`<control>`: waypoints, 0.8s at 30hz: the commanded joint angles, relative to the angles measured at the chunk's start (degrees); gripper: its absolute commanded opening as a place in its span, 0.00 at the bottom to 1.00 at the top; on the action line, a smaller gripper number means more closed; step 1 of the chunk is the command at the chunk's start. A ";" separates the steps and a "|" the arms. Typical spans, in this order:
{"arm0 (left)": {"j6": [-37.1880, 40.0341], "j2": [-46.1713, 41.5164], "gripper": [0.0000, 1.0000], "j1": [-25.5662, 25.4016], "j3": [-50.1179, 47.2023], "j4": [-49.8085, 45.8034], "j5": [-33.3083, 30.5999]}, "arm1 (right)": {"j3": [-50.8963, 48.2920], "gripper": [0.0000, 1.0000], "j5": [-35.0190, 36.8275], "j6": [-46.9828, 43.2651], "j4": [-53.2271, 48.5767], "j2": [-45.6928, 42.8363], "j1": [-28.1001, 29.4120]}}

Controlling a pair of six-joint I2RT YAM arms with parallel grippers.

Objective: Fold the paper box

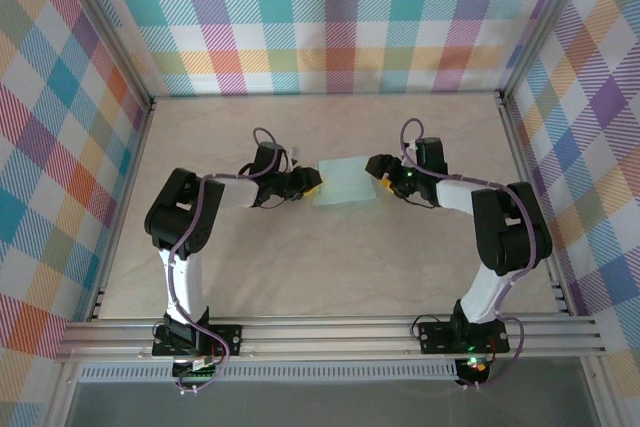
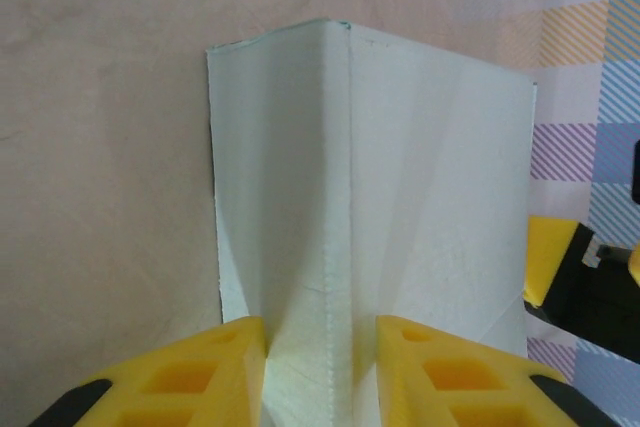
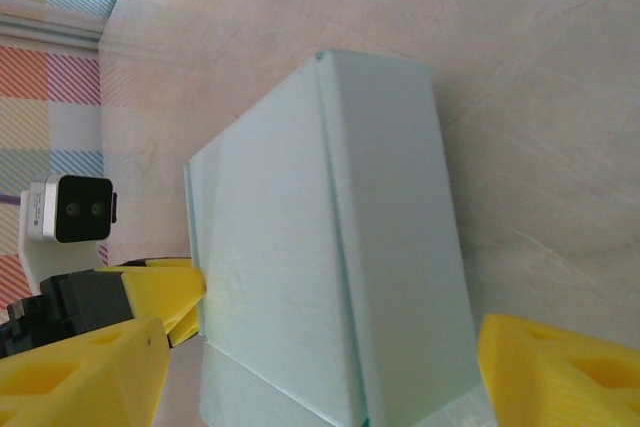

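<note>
The paper box (image 1: 347, 184) is pale mint-blue card, partly folded, at mid-table between both arms. In the left wrist view the paper box (image 2: 430, 177) rises as a folded ridge with a perforated crease. My left gripper (image 2: 320, 377) is closing on its near edge, the yellow fingers (image 2: 220, 372) still partly open. In the right wrist view the paper box (image 3: 300, 247) shows two flat panels meeting at a fold. My right gripper (image 3: 325, 347) straddles that end with its jaws wide and a small gap on each side. From above, the left gripper (image 1: 312, 185) and right gripper (image 1: 378, 169) face each other across the box.
The pale marbled table (image 1: 330, 267) is walled by plaid panels (image 1: 330, 17) on three sides, with aluminium rails (image 1: 330, 332) along the near edge. The left wrist's camera (image 3: 70, 209) sits close behind the box in the right wrist view.
</note>
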 commanded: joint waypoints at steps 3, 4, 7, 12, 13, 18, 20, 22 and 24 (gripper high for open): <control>-1.21 1.21 0.32 1.80 -2.34 -0.05 1.97 | 0.12 0.81 -3.39 1.81 2.75 3.46 -0.63; -1.30 1.42 0.32 1.99 -2.54 0.21 2.25 | 0.19 0.80 -4.21 2.27 3.42 4.10 -0.63; -1.55 2.04 0.32 2.46 -2.77 1.01 3.23 | 0.39 0.79 -7.55 4.31 6.31 6.09 -0.63; -2.77 2.76 0.31 3.37 -3.38 3.10 4.65 | 1.04 0.77 -11.08 7.64 8.51 8.62 -0.97; -2.76 2.85 0.30 3.45 -3.42 3.14 4.74 | 1.03 0.77 -11.73 8.29 9.11 8.86 -0.98; -3.07 3.72 0.28 3.94 -3.71 3.95 5.41 | 1.80 0.76 -13.06 9.08 8.81 9.00 -0.99; -3.67 3.90 0.28 4.23 -4.05 4.87 5.91 | 1.97 0.75 -12.69 8.51 7.56 8.19 -0.99; -3.56 3.98 0.28 4.50 -4.18 5.08 6.12 | 2.22 0.75 -12.89 8.28 6.91 7.83 -0.98; -3.60 4.13 0.27 4.68 -4.22 5.52 6.62 | 2.68 0.76 -13.13 8.24 6.00 7.77 -0.98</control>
